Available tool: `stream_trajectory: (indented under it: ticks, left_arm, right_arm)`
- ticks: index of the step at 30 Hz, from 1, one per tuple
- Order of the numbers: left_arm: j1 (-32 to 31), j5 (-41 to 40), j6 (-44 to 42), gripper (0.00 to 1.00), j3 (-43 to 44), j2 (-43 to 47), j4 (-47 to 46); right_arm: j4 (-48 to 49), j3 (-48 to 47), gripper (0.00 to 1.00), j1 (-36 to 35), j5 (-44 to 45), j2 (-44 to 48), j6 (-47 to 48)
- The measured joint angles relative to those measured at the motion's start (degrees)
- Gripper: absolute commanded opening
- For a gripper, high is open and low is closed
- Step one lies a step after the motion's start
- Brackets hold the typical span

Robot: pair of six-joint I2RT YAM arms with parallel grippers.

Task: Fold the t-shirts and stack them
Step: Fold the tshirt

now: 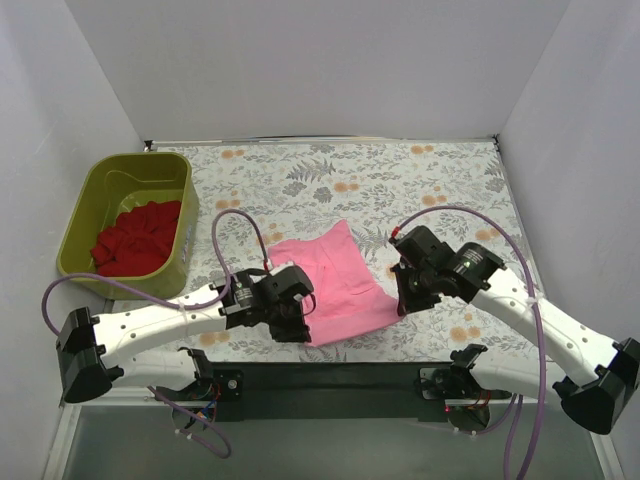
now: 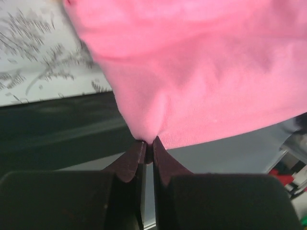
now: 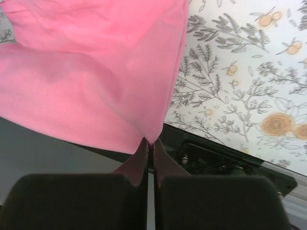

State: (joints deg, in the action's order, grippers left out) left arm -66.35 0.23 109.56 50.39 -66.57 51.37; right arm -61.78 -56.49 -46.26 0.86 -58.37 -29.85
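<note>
The pink t-shirt point(image 1: 335, 285) lies partly folded on the flowered table near its front edge, between my two arms. My left gripper point(image 1: 296, 322) is shut on its near left edge; in the left wrist view the pink t-shirt point(image 2: 192, 67) is pinched at the tips of the left gripper point(image 2: 149, 143) and hangs from them. My right gripper point(image 1: 402, 302) is shut on the near right corner, and the pink t-shirt point(image 3: 91, 81) hangs down from the right gripper point(image 3: 150, 142). The red t-shirt point(image 1: 138, 238) lies crumpled in the olive-green tub point(image 1: 80, 215) at the left.
The tub stands against the left wall. White walls close the table on three sides. A black mounting bar point(image 1: 330, 378) with both arm bases runs along the near edge. Purple cables loop over each arm.
</note>
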Motion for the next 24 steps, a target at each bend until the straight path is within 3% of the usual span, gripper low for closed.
stream_trajectory:
  ticks: [6, 15, 24]
  left_arm:
    - [10.3, -3.6, -4.1, 0.0, 5.0, 0.5, 2.1]
    - [14.8, -4.9, -7.8, 0.0, 7.9, 0.4, 2.6]
    - [21.4, -5.6, -9.9, 0.0, 6.4, -0.2, -0.8]
  right_arm:
    - [-1.9, -11.4, 0.01, 0.6, 4.5, -9.5, 4.5]
    - [-2.9, -25.2, 0.01, 3.4, 5.7, -17.8, 10.5]
    - [-2.6, -32.2, 0.01, 3.9, 7.0, -27.8, 13.9]
